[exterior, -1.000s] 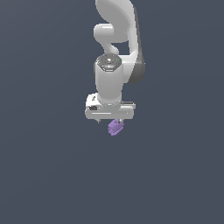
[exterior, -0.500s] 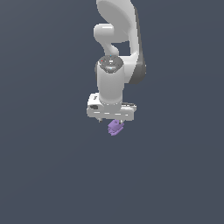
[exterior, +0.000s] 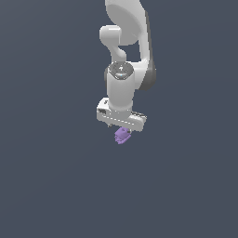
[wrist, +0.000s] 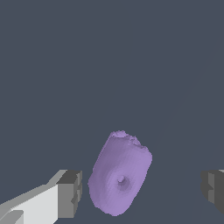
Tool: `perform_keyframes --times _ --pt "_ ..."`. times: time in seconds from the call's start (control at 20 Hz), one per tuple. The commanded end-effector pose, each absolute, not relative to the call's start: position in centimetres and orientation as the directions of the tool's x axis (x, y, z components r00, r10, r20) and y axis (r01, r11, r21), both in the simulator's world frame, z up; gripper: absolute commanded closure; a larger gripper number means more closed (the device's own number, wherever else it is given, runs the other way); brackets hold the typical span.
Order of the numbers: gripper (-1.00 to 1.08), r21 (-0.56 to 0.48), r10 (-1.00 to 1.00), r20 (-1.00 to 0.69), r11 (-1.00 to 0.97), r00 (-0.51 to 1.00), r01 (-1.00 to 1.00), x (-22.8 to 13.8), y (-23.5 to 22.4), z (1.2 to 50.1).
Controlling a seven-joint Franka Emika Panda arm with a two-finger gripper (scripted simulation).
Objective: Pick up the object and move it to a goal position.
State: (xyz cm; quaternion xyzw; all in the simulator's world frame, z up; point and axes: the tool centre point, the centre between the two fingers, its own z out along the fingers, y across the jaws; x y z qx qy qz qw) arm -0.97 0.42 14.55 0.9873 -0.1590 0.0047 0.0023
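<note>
The object, a small light-purple blocky lump (exterior: pixel 122 135), lies on the dark grey floor right under my white gripper (exterior: pixel 122 129). In the wrist view the lump (wrist: pixel 120 175) sits between my two grey fingertips. One fingertip (wrist: pixel 70 192) stands close beside it, and the other (wrist: pixel 213 189) is well apart from it, with bare floor in both gaps. The gripper (wrist: pixel 141 190) is open around the lump and does not touch it.
The white arm (exterior: pixel 125 56) rises behind the gripper. Plain dark grey floor (exterior: pixel 56 176) lies all around. No goal marker shows.
The wrist has come down slightly over the lump and the hand now sits a little tilted. The lump has hardly moved.
</note>
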Motion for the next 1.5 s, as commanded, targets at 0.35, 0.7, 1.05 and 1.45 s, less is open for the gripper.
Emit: perform_keyframes --times 0.35,0.7,1.05,1.45 --pt "-0.92 0.000 -0.538 0.004 -0.843 0.843 -0.538 -2.3 1.4 13.2" --pt "-0.92 0.000 -0.648 0.001 -0.762 0.762 -0.648 -3.0 1.9 12.4" --pt "-0.92 0.000 -0.700 0.000 -0.714 0.714 -0.700 -3.4 2.2 12.1" --pt "-0.92 0.000 -0.705 0.000 -0.709 0.709 -0.705 -3.5 2.2 11.7"
